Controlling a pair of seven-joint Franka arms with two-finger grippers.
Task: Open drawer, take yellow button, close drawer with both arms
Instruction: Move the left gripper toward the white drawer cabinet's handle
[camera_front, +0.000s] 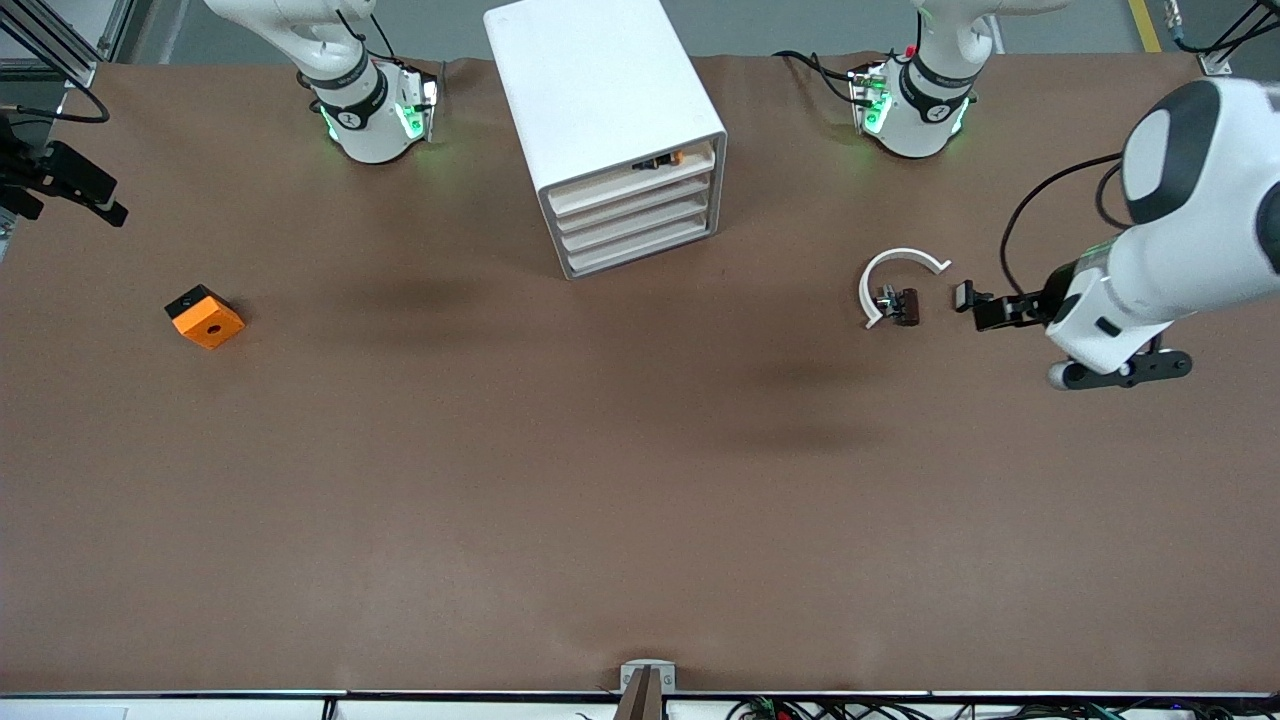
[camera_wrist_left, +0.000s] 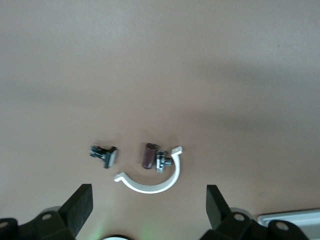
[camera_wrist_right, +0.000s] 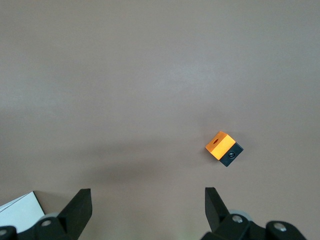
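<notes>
The white cabinet (camera_front: 600, 90) stands between the two arm bases. Its top drawer (camera_front: 630, 186) sits level with the three lower ones. The button (camera_front: 672, 158), orange cap on a dark body, shows in the gap above that drawer's front. My left gripper (camera_front: 990, 310) hangs open and empty above the left arm's end of the table. In the left wrist view (camera_wrist_left: 147, 207) it is over bare table next to a white ring (camera_wrist_left: 150, 185). My right gripper (camera_wrist_right: 147, 210) is open and empty over the table between the cabinet and an orange block (camera_wrist_right: 220, 144); the front view shows it.
The orange block with a hole (camera_front: 205, 316) lies toward the right arm's end. A white open ring (camera_front: 900, 275), a dark brown part (camera_front: 907, 306), a metal part (camera_front: 885, 298) and a black clip (camera_front: 964, 294) lie toward the left arm's end. Black gear (camera_front: 60, 175) juts in at the table's edge.
</notes>
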